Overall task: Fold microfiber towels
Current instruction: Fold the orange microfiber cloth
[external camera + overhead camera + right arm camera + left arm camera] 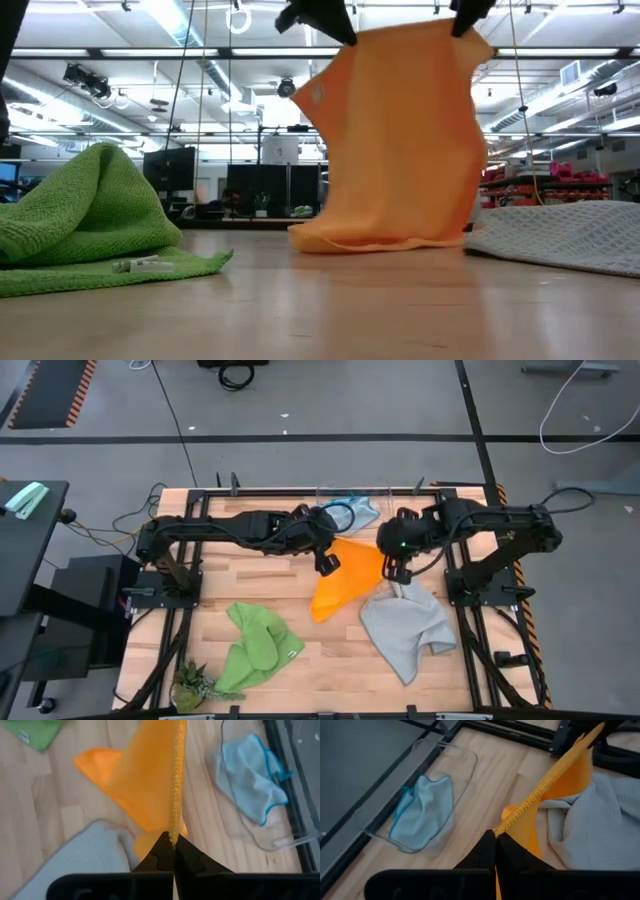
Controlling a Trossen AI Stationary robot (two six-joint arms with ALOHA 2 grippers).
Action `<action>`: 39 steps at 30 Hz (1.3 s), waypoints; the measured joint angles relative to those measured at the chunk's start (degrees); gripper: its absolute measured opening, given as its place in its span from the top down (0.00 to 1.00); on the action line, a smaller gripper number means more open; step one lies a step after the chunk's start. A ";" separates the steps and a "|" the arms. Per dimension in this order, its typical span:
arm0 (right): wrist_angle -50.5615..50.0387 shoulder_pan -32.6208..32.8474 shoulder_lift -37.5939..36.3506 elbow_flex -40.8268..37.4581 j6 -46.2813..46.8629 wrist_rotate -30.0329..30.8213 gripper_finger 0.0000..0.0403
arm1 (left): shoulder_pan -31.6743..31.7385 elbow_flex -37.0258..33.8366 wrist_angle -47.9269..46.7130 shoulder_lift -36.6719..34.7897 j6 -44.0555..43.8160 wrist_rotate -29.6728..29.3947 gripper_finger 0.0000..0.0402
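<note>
Orange towel [345,575]: hung mid-table, top edge stretched between left gripper [327,563] and right gripper [393,571], both clenched on corners; hem touching wooden table [330,650]. Green towel [255,648], grey towel [405,625] flank it; blue towel [352,512] at far edge.

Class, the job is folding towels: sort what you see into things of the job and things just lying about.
Of the job: orange towel, held up by left gripper and right gripper; green towel; grey towel; blue towel.
Lying about: small plant; clear tray.
</note>
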 joint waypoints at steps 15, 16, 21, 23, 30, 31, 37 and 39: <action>-0.30 -10.06 6.16 16.22 -14.17 3.78 1.00 | -0.16 5.81 -7.69 -5.54 1.46 -10.74 0.99; -0.49 -10.51 7.03 18.31 -14.91 3.97 1.00 | -0.16 7.95 -9.71 -5.48 1.71 -11.38 0.99; -1.34 -11.71 10.69 26.38 -18.57 5.46 1.00 | -0.11 16.06 -16.06 -4.98 2.96 -13.83 0.99; -1.29 -11.92 11.56 28.24 -19.75 5.51 1.00 | -0.11 17.66 -17.79 -4.97 2.61 -14.36 0.99; 0.98 -11.57 12.37 27.94 -19.56 5.86 1.00 | -0.11 18.30 -24.48 -4.38 -2.78 -14.59 0.99; 0.85 -11.53 12.42 27.64 -19.37 5.81 1.00 | -0.11 18.30 -25.29 -3.88 -3.28 -14.61 0.99; 0.71 -10.11 12.05 23.20 -15.62 5.20 1.00 | -0.42 18.24 -27.96 -1.87 -6.13 -13.73 0.99; 3.22 -9.21 11.17 20.46 -13.97 5.05 1.00 | -0.74 17.30 -28.90 -1.87 -7.82 -13.61 0.99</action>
